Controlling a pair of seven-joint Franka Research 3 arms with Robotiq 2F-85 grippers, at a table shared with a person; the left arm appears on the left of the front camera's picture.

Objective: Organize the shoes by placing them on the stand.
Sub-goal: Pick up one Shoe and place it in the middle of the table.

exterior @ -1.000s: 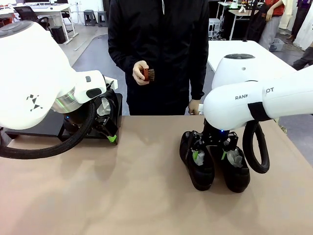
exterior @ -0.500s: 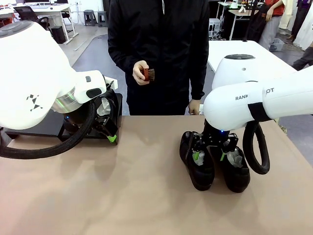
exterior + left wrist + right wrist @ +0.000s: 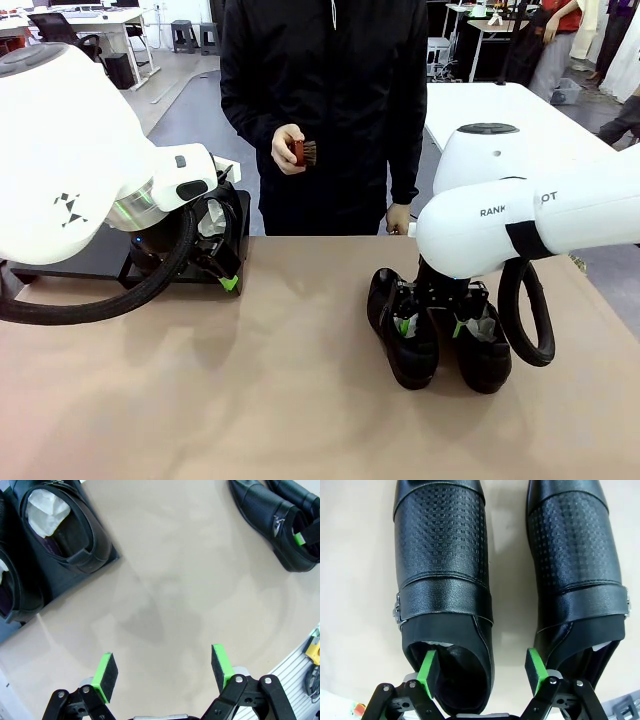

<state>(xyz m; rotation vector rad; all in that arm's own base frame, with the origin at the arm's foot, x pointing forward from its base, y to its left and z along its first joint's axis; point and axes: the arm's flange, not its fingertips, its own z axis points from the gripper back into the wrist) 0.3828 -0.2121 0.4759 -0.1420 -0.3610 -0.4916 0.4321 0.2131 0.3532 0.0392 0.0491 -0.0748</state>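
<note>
Front view: the right arm has sunk slightly, bringing the right gripper (image 3: 430,326) low onto the unplaced shoes (image 3: 410,355) on the tabletop (image 3: 250,390); a grasp appears imminent. The arm lettering (image 3: 520,205) reads "RANK…OT".
Left wrist view: the left gripper (image 3: 164,665) is spread wide and empty beside the placed shoes (image 3: 65,527) on the stand (image 3: 55,583).
Right wrist view: jaws wide, straddling one shoe's side wall.

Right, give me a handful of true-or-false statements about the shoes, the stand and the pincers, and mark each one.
1. Two shoes sit on the stand. True.
2. The left pincer is shut on a shoe. False: it is open above bare table.
3. The person's hand holds a brush. True.
4. The right pincer hangs over the stand. False: it is open at the pair of shoes on the table, one finger inside a shoe's opening.
</note>
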